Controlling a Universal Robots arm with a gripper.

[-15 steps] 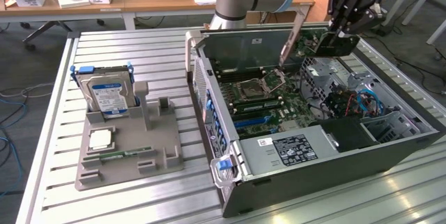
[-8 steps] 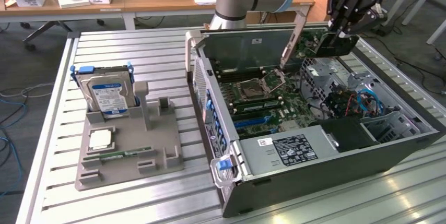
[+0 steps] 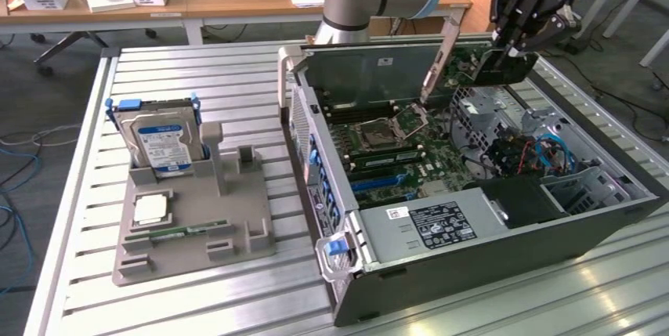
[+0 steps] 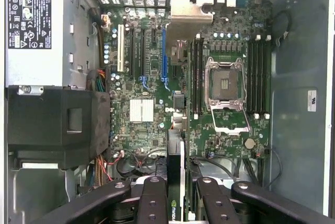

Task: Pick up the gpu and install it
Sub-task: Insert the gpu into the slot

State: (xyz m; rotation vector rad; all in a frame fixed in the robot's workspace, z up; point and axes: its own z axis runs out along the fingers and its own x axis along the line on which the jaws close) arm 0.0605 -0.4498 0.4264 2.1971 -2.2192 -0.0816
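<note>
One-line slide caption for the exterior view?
Robot fingers hold the gpu over the open computer case, motherboard exposed below.

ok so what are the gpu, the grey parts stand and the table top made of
gpu: green circuit board, with a black cover, seemingly plastic, going by its flat matte black face.
grey parts stand: likely plastic, judging by its uniform matte grey and moulded slots.
table top: probably aluminium, ribbed silver slats with a soft sheen.

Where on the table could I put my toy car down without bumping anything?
Bare table lies between the gray holder and the far edge, and in front of the computer case at the exterior view's lower right. Crowded: the case, with the tool holding the gpu over it.
</note>
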